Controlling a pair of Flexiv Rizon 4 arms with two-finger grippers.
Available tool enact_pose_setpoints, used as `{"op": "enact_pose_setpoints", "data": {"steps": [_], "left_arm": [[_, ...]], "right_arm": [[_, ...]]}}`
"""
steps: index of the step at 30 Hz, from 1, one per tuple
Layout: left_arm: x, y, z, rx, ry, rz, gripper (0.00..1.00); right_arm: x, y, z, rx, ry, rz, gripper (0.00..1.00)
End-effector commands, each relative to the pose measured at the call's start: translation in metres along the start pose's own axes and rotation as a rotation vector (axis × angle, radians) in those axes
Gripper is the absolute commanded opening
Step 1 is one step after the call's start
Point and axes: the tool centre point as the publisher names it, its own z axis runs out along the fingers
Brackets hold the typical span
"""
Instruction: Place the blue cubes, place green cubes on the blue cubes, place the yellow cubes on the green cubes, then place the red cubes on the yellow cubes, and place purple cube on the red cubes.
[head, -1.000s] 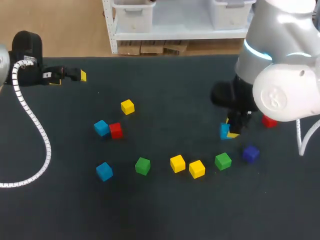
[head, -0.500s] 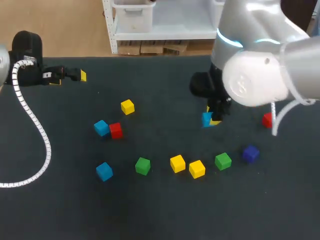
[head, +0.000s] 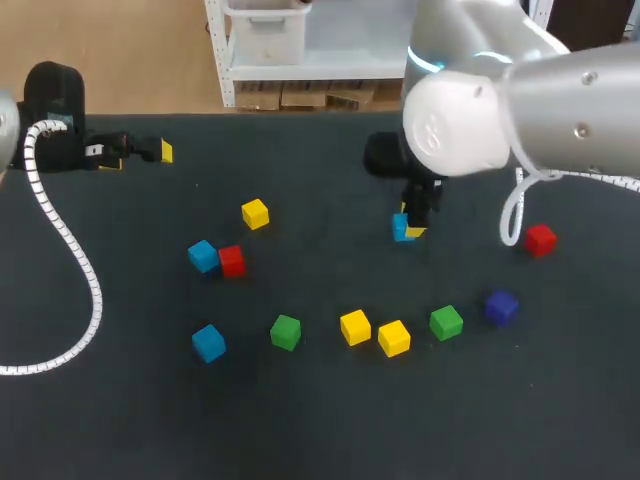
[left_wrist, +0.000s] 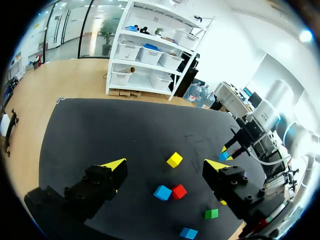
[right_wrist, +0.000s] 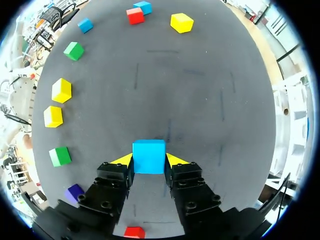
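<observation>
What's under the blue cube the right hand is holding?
Only bare dark table shows around the blue cube, clamped in the right hand. No other cube is beside it; the spot straight beneath is covered by the cube itself.

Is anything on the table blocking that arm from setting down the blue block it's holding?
Nothing visible does. The right gripper is shut on the blue cube, and the dark table just ahead of it is bare; the other cubes lie well off.
</observation>
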Motion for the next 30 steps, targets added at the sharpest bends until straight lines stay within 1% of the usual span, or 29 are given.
{"op": "enact_pose_setpoints", "data": {"steps": [1,5,14,25,26,27,28,29,30], "left_arm": [[0.001,0.002,0.000,0.011,-0.006,0.002,1.00],[0.001,0.002,0.000,0.011,-0.006,0.002,1.00],[0.001,0.002,0.000,0.011,-0.006,0.002,1.00],[0.001,0.002,0.000,0.011,-0.006,0.002,1.00],[0.001,0.002,0.000,0.011,-0.006,0.002,1.00],[0.001,0.002,0.000,0.011,-0.006,0.002,1.00],[0.001,0.002,0.000,0.011,-0.006,0.002,1.00],[0.001,0.002,0.000,0.011,-0.006,0.002,1.00],[0.001,0.002,0.000,0.011,-0.006,0.002,1.00]], "right_arm": [[0.002,-0.005,0.002,-0.034,-0.003,0.003,0.00],[0.003,-0.004,0.003,-0.025,-0.005,0.014,0.00],[0.005,-0.001,0.009,-0.049,-0.023,0.050,0.00],[0.006,-0.001,0.012,-0.051,-0.028,0.064,0.00],[0.006,0.000,0.013,-0.052,-0.026,0.063,0.05],[0.006,0.001,0.013,-0.051,-0.025,0.061,0.21],[0.006,0.001,0.013,-0.050,-0.023,0.059,0.34],[0.006,0.001,0.013,-0.050,-0.022,0.058,0.42],[0.006,0.001,0.013,-0.049,-0.021,0.058,0.46]]}}
